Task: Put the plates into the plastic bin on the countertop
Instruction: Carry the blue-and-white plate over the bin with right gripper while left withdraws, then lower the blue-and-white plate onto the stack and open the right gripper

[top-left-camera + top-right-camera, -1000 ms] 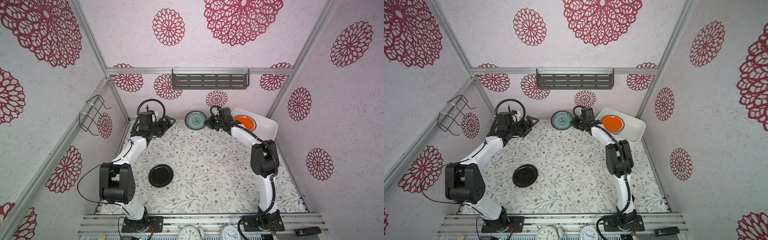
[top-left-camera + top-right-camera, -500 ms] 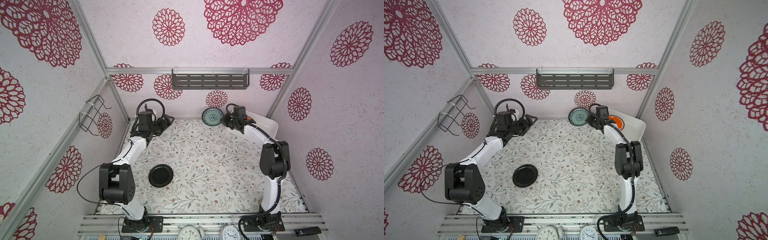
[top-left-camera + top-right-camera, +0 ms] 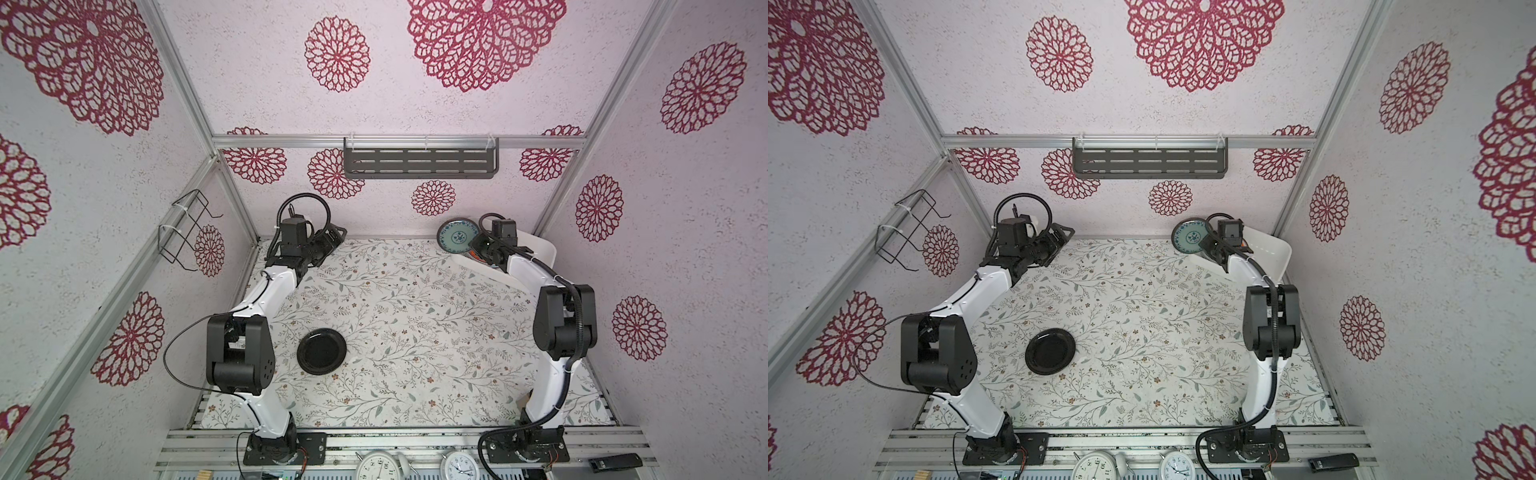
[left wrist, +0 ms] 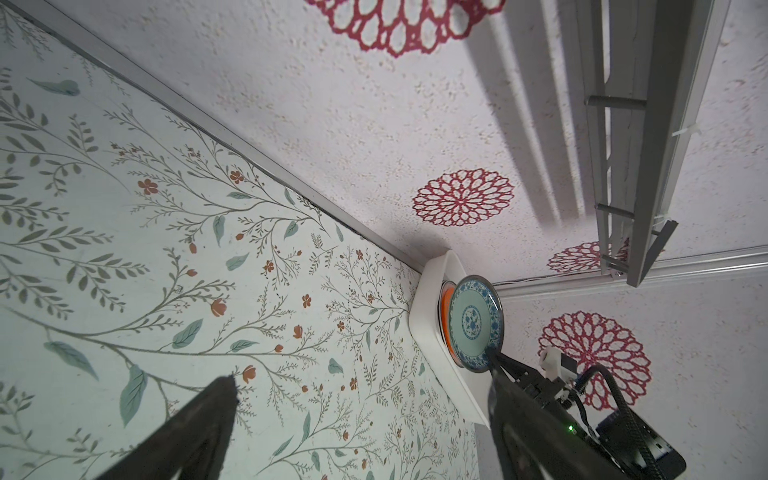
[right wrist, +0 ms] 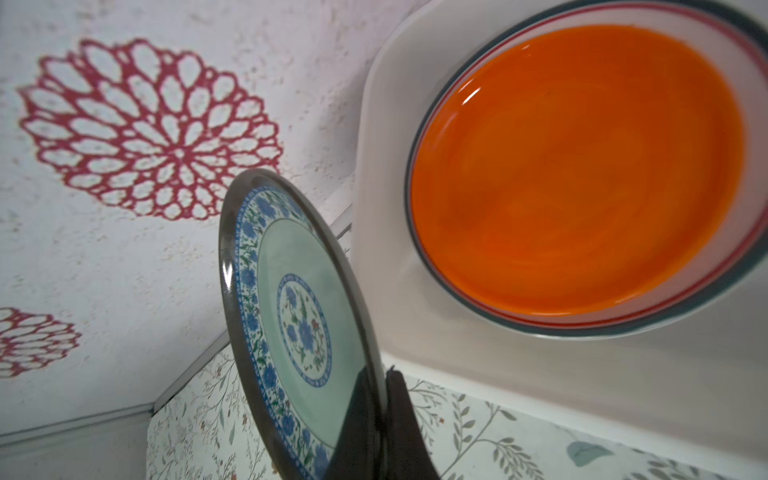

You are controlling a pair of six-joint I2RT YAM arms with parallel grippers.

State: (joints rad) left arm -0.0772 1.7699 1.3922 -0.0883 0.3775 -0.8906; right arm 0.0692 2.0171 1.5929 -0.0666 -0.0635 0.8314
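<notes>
Teal plate (image 5: 299, 291) clamped in right jaws, two plates (image 5: 582, 166) in bin (image 5: 382, 187), one black plate (image 3: 321, 351), left jaws apart

From above, most of the plastic bin (image 3: 543, 250) is covered by the right arm (image 3: 524, 274). Inside the bin the orange plate (image 5: 582, 166) is blurred and cut off. Near the bin, the rim of the teal plate (image 5: 299, 291) is partly hidden by the right claw (image 5: 380, 376).

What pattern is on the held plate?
The plate is pale teal, blue floral border and centre; right wrist view.
</notes>
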